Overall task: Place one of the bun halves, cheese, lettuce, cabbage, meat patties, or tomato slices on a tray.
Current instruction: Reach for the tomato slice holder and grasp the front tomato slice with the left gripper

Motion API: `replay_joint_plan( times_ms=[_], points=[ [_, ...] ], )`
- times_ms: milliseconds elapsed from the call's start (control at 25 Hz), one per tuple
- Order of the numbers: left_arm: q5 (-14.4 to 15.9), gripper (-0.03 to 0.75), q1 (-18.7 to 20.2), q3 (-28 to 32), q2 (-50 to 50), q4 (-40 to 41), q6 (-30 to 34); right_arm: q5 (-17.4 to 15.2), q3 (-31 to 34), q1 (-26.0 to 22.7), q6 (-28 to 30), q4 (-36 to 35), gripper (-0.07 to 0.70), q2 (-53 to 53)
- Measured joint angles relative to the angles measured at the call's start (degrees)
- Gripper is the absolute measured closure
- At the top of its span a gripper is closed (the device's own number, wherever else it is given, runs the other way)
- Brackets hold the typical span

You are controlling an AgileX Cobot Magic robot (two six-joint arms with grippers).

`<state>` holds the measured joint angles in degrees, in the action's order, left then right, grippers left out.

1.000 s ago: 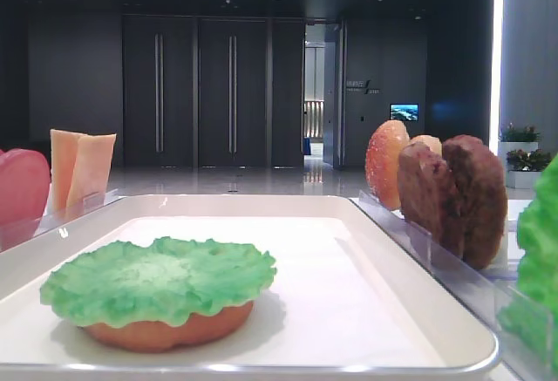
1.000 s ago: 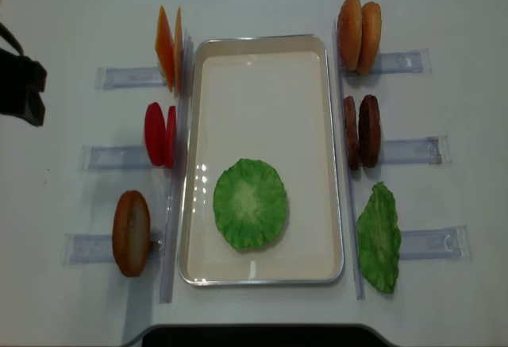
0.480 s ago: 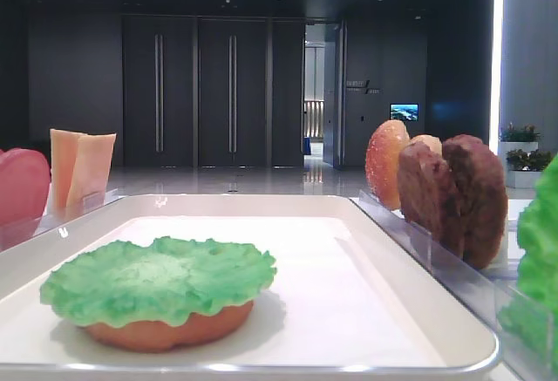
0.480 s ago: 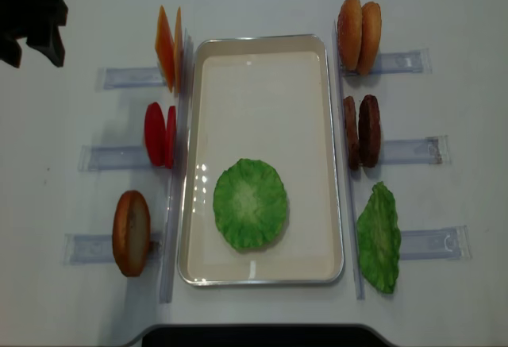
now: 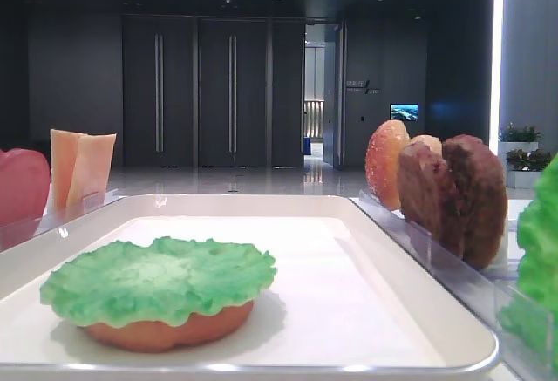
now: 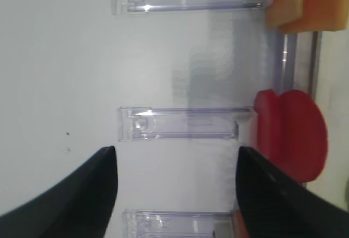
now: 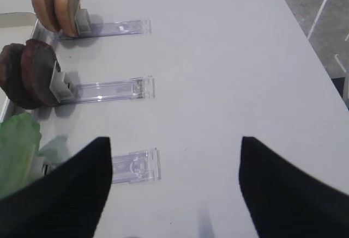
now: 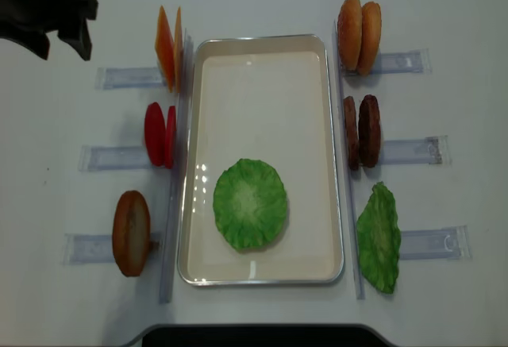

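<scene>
The white tray [image 8: 337, 156] lies mid-table. On it a green lettuce [image 8: 249, 203] leaf covers a bun half [image 5: 166, 333]. Left of the tray, in clear holders, stand cheese [image 8: 168, 48], tomato slices [image 8: 159, 134] and another bun half [image 8: 131, 232]. To the right stand two bun halves [image 8: 359, 35], meat patties [image 8: 361, 131] and a second lettuce leaf [image 8: 379, 237]. My left gripper [image 8: 61, 49] hangs open and empty at the far left corner, left of the cheese; its wrist view shows the tomato slices [image 6: 292, 134] to the right. My right gripper [image 7: 174, 140] is open over bare table.
Clear plastic holders [image 8: 119, 156] stretch outward from both long sides of the tray, with one [image 7: 133, 167] near the right gripper's left finger. The table's right edge [image 7: 305, 36] runs close to the right arm.
My left gripper has moved from the table's left edge toward the far left corner, nearer the cheese. The food and the tray have not moved.
</scene>
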<state>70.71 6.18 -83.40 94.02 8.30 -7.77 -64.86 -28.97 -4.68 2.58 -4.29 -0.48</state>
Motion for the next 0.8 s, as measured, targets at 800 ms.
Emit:
replay_joint_plan(
  times_ms=[800],
  points=[
    [-0.1,0.195,19.6,0.4,4.6,-1.2,-16.7,0.0,0.0,0.0,0.0,0.0,0.160,0.0]
  ],
)
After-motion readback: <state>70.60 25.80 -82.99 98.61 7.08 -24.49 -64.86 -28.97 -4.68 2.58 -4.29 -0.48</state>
